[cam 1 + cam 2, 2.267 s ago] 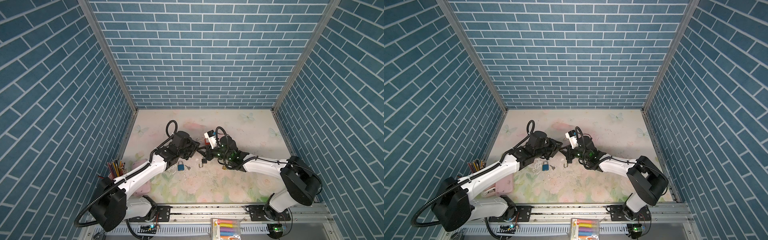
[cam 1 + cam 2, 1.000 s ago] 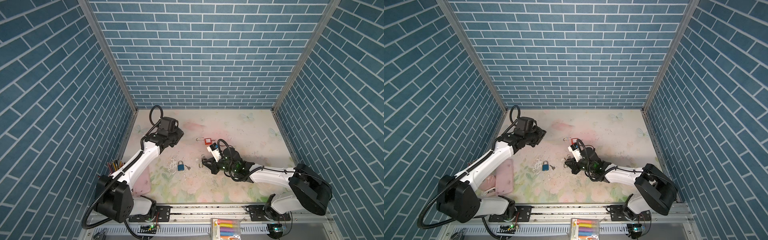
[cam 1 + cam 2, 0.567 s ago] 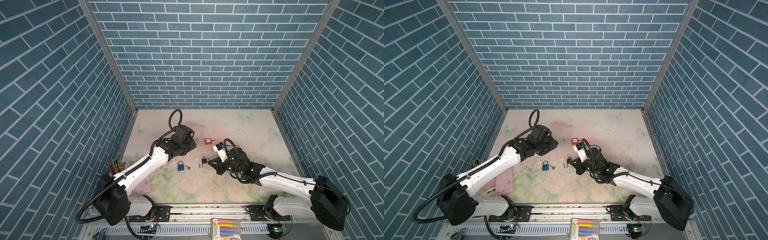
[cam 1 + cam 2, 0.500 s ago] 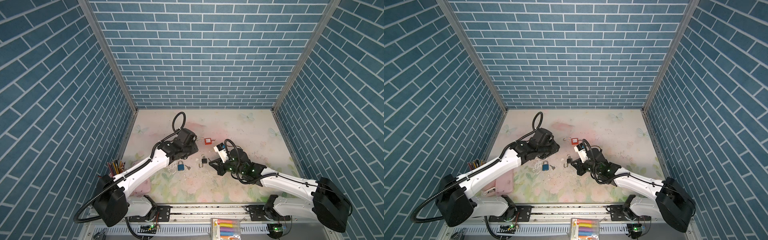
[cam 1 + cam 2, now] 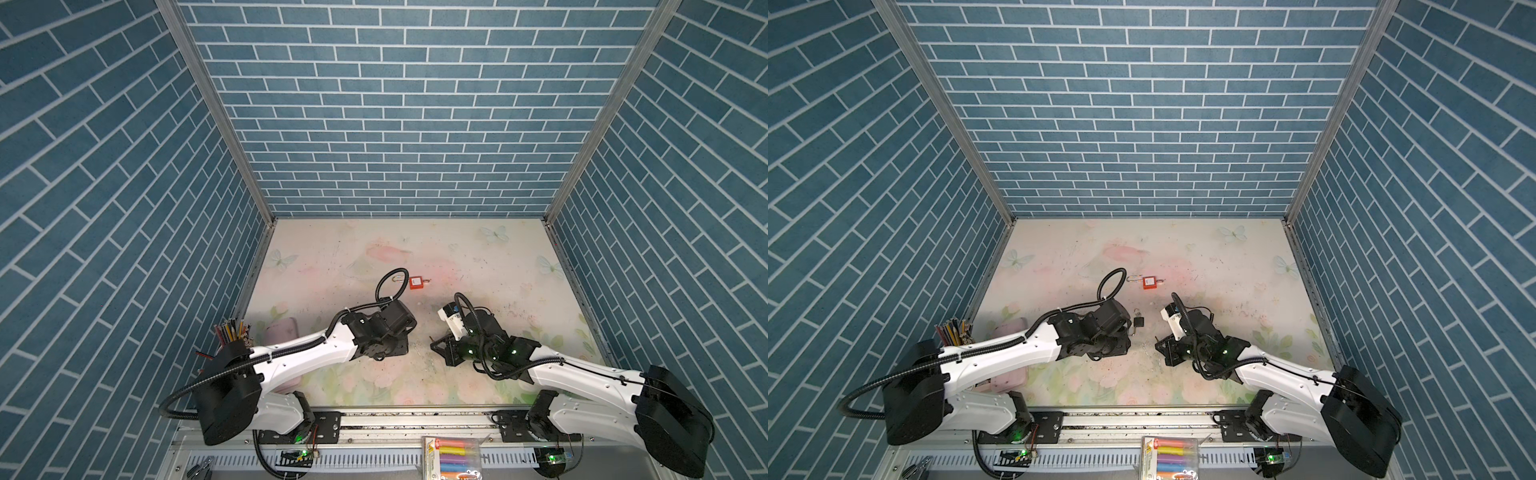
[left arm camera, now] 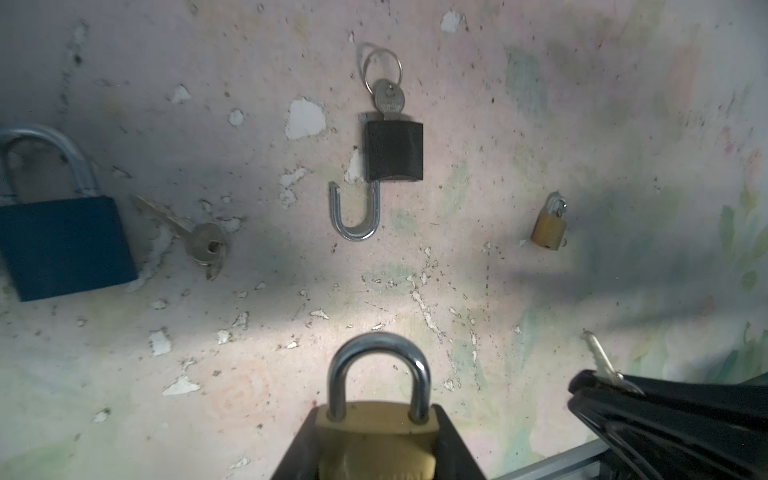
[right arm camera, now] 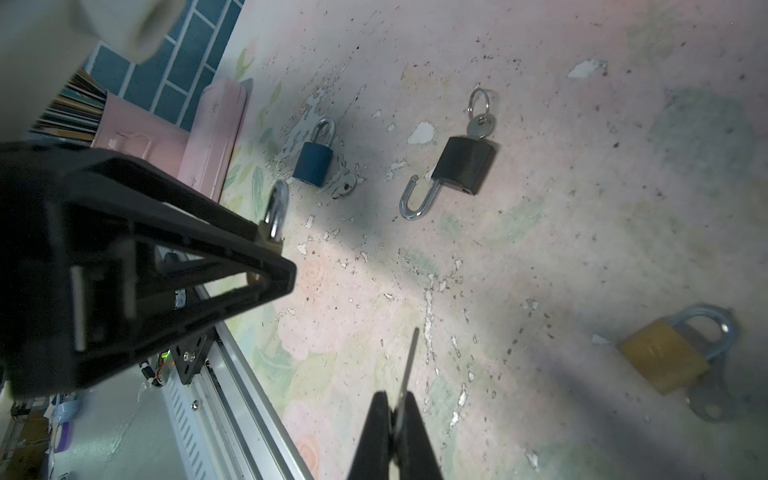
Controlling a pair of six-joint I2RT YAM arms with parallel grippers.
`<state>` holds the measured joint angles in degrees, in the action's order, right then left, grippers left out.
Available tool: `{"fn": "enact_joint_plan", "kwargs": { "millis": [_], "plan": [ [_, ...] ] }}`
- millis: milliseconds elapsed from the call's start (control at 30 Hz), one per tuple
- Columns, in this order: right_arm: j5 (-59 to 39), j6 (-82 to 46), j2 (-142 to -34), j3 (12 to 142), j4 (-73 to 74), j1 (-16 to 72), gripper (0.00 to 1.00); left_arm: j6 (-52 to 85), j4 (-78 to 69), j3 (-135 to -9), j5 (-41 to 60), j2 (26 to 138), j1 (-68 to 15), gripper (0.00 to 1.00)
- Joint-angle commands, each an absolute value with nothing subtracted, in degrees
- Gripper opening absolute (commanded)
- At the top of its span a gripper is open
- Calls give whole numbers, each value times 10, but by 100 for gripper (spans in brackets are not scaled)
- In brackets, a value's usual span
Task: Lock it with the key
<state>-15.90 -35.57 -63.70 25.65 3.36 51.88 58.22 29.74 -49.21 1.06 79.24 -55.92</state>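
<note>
Clamped in left gripper point(image 6: 376, 455): padlock point(image 6: 374, 428), near centre, with shackle point(image 6: 378, 361) seemingly seated. Pinched in right gripper point(image 7: 397, 411): key point(image 7: 409, 361), just right, not touching. Pre-insertion. Next: find hidden keyway, align, insert, turn.

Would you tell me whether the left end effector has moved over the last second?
Yes. In a top view, the left end effector was left of the red padlock and slightly behind it; it has come forward and rightward, and is now in front of that padlock.
</note>
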Motion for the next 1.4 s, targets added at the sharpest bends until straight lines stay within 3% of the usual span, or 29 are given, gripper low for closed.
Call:
{"fn": "enact_joint_plan", "kwargs": {
  "millis": [0,667,1200,1367],
  "plan": [
    [-149,-375,-633,251,23,516,0,594,266,-486,25,814,-565,0],
    [-152,-368,-630,236,27,512,0,611,248,-531,39,928,-594,1],
    [-158,-368,-632,235,29,511,0,607,284,-551,6,955,-594,28],
    [-159,-366,-635,239,23,512,0,602,283,-555,13,966,-594,32]
  ]
}}
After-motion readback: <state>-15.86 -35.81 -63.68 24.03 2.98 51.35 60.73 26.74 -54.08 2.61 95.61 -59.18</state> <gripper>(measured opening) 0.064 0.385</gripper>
